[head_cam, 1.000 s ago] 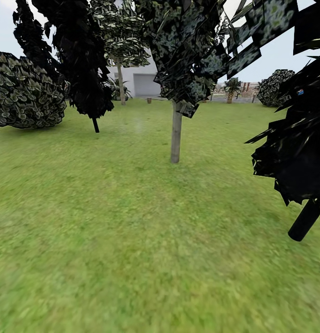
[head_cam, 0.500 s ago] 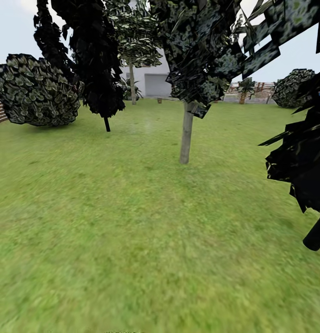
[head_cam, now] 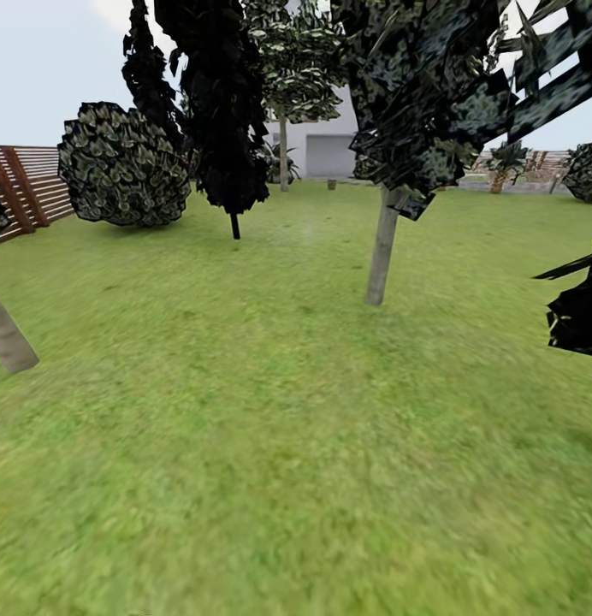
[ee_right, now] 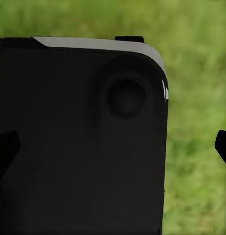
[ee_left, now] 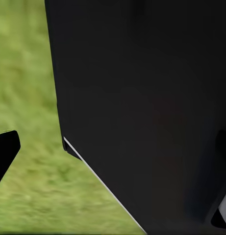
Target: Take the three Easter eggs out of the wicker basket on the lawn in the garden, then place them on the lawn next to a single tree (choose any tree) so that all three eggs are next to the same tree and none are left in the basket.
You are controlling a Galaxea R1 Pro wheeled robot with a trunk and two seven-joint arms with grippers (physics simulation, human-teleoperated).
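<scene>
Head view: lawn (head_cam: 270, 445) covers the lower frame, with a pale thin trunk (head_cam: 381, 248) right of center under dark foliage, a thicker beige trunk (head_cam: 5, 334) cut off at the left edge, a round bush (head_cam: 125, 167) and slat fence (head_cam: 26, 188) upper left, and a white house (head_cam: 326, 145) top center. Left wrist view: blurred grass beside a big black robot panel (ee_left: 152, 107), with a dark fingertip (ee_left: 4, 152) at the left edge. Right wrist view: another black panel (ee_right: 78, 137) over grass, with finger bits at both side edges; can't tell either gripper's opening or whether it holds anything.

A black robot panel (ee_right: 78, 147) above blurred lawn (ee_right: 201, 98).
</scene>
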